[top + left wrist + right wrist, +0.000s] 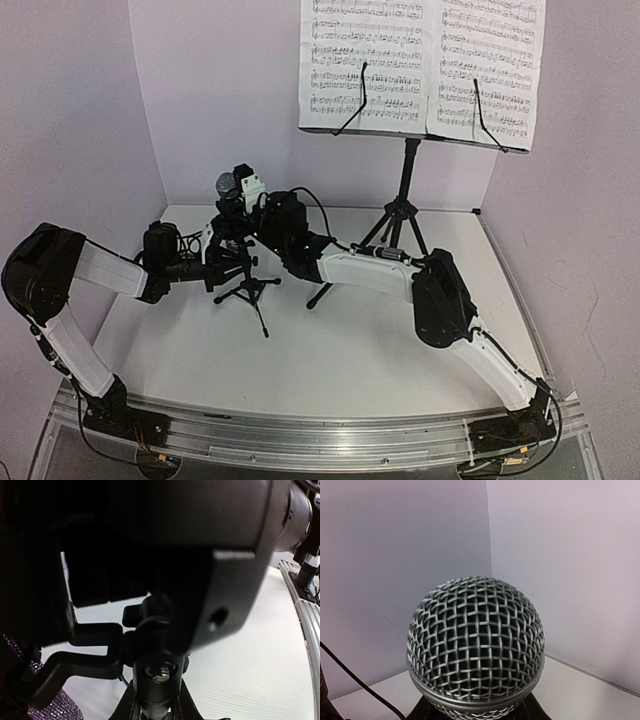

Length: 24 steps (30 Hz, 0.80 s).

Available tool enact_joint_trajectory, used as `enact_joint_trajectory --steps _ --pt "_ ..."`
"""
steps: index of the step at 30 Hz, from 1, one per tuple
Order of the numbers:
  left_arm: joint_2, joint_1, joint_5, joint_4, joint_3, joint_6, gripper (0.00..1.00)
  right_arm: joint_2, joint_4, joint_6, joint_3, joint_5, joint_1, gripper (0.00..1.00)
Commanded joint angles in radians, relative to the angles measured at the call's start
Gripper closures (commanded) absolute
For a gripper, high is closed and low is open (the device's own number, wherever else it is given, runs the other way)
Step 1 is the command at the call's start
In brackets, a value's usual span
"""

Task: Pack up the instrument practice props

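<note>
The microphone [476, 640] sits in its mic stand [250, 290] left of centre, my right gripper [238, 205] and left gripper [217, 262] crowding it with grips I cannot tell, so an uneven pull may topple everything.

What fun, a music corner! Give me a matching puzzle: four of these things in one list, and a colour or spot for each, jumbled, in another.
Things:
1 microphone head
2 sheet music
3 small tripod
4 tall stand

Colour or spot:
A white with printed notes
B back of the table
C grey wire mesh
D low, on the table's left half

Pairs: 1-C, 2-A, 3-D, 4-B
</note>
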<state>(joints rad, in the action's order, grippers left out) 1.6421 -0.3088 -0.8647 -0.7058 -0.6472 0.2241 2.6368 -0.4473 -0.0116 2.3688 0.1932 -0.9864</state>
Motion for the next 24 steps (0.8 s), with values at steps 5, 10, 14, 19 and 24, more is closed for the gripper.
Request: enact_joint_trajectory --steps 5,10,14,19,24 --pt "-0.018 0.028 0.002 0.167 -0.058 0.135 1.0 -0.165 -0.113 -0.107 0.18 -0.099 -0.011 1.0" --pt "-0.033 0.066 -0.026 0.223 -0.073 0.115 1.0 -0.251 -0.111 -0.091 0.1 -0.13 -0.012 1.0" --pt "-0.043 0.073 -0.034 0.225 -0.07 0.123 1.0 -0.267 -0.11 -0.092 0.058 -0.12 -0.011 1.0" --pt "-0.047 0.075 -0.028 0.223 -0.068 0.126 1.0 -0.257 -0.11 -0.084 0.116 -0.156 -0.019 1.0" --pt "-0.046 0.08 -0.038 0.229 -0.066 0.119 1.0 -0.302 -0.117 -0.162 0.167 -0.227 -0.047 1.0"
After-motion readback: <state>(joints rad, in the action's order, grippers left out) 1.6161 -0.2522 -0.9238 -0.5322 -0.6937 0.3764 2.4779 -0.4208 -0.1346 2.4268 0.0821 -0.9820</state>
